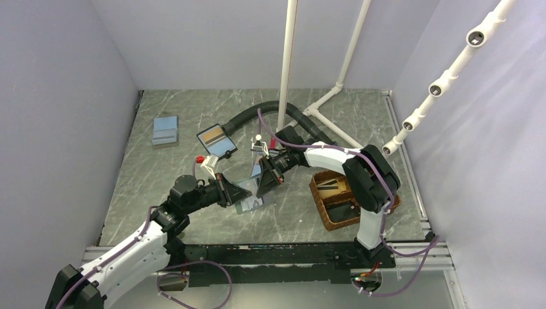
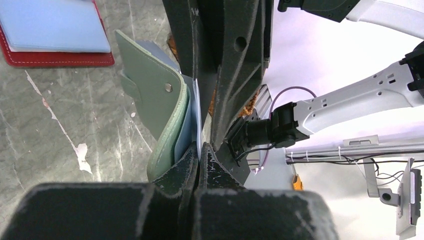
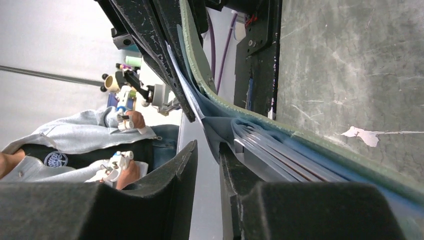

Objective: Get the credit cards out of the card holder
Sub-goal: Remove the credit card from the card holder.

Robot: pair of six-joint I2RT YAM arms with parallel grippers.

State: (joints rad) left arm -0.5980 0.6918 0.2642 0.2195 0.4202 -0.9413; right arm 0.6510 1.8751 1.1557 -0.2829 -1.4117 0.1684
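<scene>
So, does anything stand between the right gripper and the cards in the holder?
Nothing visible does. The right gripper, jaws nearly shut, sits at the edges of the cards. The left gripper pinches the holder from the opposite side, not across that path.

The top camera is looking down from above and behind the arm bases, taking in the whole counter point(image 1: 141, 174). Both wrist cameras are sitting close, sighting along the left gripper point(image 2: 199, 149) and right gripper point(image 3: 207, 150) toward each other, all sharing the card holder point(image 1: 248, 193)
</scene>
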